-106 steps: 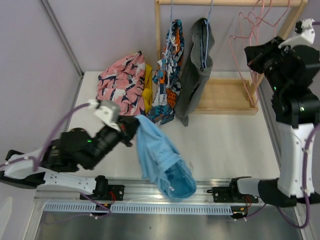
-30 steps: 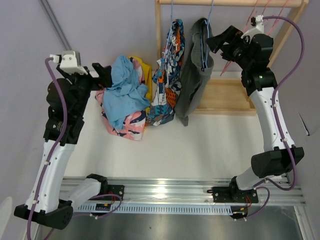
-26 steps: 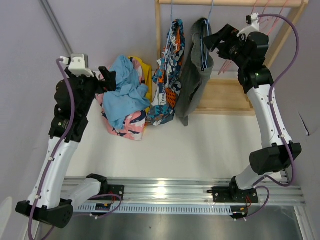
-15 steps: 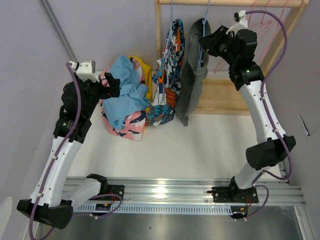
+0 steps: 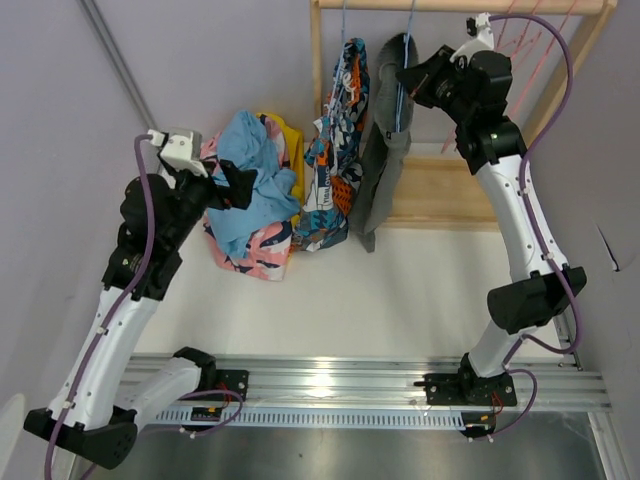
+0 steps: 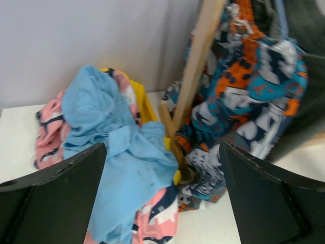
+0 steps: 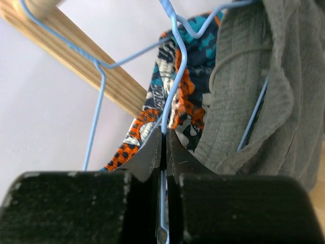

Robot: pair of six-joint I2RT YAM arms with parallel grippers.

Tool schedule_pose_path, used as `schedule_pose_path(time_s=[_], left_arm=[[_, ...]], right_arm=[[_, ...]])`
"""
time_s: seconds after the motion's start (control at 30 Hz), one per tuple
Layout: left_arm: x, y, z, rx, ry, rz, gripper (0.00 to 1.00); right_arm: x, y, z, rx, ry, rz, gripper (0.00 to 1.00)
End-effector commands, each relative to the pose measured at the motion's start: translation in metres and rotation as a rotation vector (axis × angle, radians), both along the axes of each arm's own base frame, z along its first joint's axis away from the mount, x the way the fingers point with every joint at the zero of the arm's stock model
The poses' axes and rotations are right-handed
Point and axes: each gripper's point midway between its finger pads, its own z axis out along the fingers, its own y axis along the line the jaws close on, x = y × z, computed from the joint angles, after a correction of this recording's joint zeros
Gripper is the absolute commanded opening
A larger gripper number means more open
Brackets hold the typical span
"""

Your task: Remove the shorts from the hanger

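Observation:
Grey shorts [image 5: 385, 150] hang on a blue wire hanger [image 5: 400, 95] from the wooden rack's top rail [image 5: 450, 5]. My right gripper [image 5: 412, 78] is shut on that hanger; in the right wrist view its jaws [image 7: 163, 133] pinch the blue hanger wire [image 7: 175, 66] beside the grey shorts [image 7: 254, 101]. Blue-orange print shorts [image 5: 335, 150] hang to the left. Light blue shorts [image 5: 250, 190] lie on pink print shorts [image 5: 255, 255] and yellow shorts [image 5: 292, 150] in a pile. My left gripper [image 5: 238, 185] hovers open at the pile, its fingers [image 6: 51, 203] empty.
Empty pink wire hangers [image 5: 520, 40] hang at the rack's right end. The rack's wooden base tray [image 5: 450, 190] sits on the white table. A wooden rack post [image 6: 200, 51] stands between the pile and the print shorts. The metal rail [image 5: 330, 385] runs along the near edge.
My right gripper closed on the blue hanger wire and shifted left, swinging the grey shorts slightly. My left arm moved down and toward the pile, now open.

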Motion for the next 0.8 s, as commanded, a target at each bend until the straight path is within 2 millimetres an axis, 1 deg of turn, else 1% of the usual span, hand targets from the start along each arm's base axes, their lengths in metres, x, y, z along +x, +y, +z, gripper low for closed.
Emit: schedule_pose_path(time_s=[0.0,0.03,0.07,0.13,0.17,0.2,0.3,0.33,0.37,0.4,0.43,0.47,0.5,0.53,0.57,0.6,0.63,0.67,0.7,0.73,0.77], left_arm=[[-0.026,-0.037,0.028,0.000,-0.072,-0.175,0.99],[-0.037,-0.052,0.037,-0.003,-0.093,-0.238,0.99],[-0.043,-0.060,0.040,-0.002,-0.103,-0.269,0.99],[-0.057,-0.075,0.052,-0.033,-0.125,-0.335,0.99],[-0.063,-0.081,0.058,-0.066,-0.127,-0.366,0.99],[-0.070,-0.088,0.060,-0.083,-0.130,-0.405,0.99],[-0.091,-0.111,0.068,-0.147,-0.149,-0.529,0.99],[-0.104,-0.125,0.070,-0.163,-0.154,-0.606,1.00],[-0.108,-0.136,0.059,-0.169,-0.133,-0.649,0.99],[-0.114,-0.145,0.064,-0.182,-0.163,-0.688,0.99],[-0.121,-0.161,0.059,-0.181,-0.151,-0.737,0.99],[-0.123,-0.170,0.053,-0.168,-0.150,-0.759,0.99],[-0.132,-0.183,0.054,-0.176,-0.168,-0.809,0.99],[-0.135,-0.193,0.051,-0.171,-0.167,-0.836,0.99],[-0.133,-0.206,0.045,-0.159,-0.168,-0.854,0.99],[-0.136,-0.215,0.045,-0.155,-0.176,-0.878,0.99],[-0.147,-0.229,0.044,-0.133,-0.199,-0.923,0.99],[-0.145,-0.247,0.029,-0.100,-0.169,-0.924,1.00],[-0.137,-0.252,0.019,-0.075,-0.151,-0.901,0.99],[-0.140,-0.260,0.016,-0.061,-0.142,-0.911,0.99],[-0.137,-0.265,0.010,-0.057,-0.130,-0.909,0.99]], right_arm=[[-0.023,-0.005,0.084,0.031,-0.223,-0.011,0.00],[-0.031,-0.007,0.104,0.041,-0.266,-0.013,0.00],[-0.035,-0.008,0.112,0.045,-0.282,-0.020,0.00],[-0.041,-0.010,0.127,0.046,-0.317,-0.026,0.00],[-0.048,-0.012,0.140,0.049,-0.337,-0.028,0.00],[-0.047,-0.011,0.141,0.046,-0.337,-0.027,0.00],[-0.053,-0.011,0.144,0.045,-0.338,-0.025,0.00],[-0.060,-0.013,0.149,0.048,-0.345,-0.033,0.00],[-0.066,-0.010,0.149,0.052,-0.346,-0.025,0.00],[-0.064,-0.005,0.137,0.045,-0.318,-0.022,0.00],[-0.080,-0.010,0.146,0.057,-0.337,-0.034,0.00],[-0.088,-0.008,0.149,0.067,-0.352,-0.030,0.00],[-0.089,0.003,0.132,0.059,-0.319,-0.012,0.00],[-0.096,0.003,0.133,0.066,-0.322,-0.024,0.00],[-0.115,0.001,0.144,0.078,-0.359,-0.025,0.00],[-0.124,0.008,0.143,0.082,-0.360,-0.006,0.00],[-0.129,0.008,0.139,0.079,-0.360,-0.014,0.00],[-0.134,0.013,0.139,0.077,-0.362,-0.002,0.00],[-0.133,0.013,0.135,0.066,-0.353,-0.005,0.00],[-0.134,0.014,0.134,0.058,-0.342,-0.001,0.00],[-0.139,0.013,0.133,0.055,-0.340,0.001,0.00]])
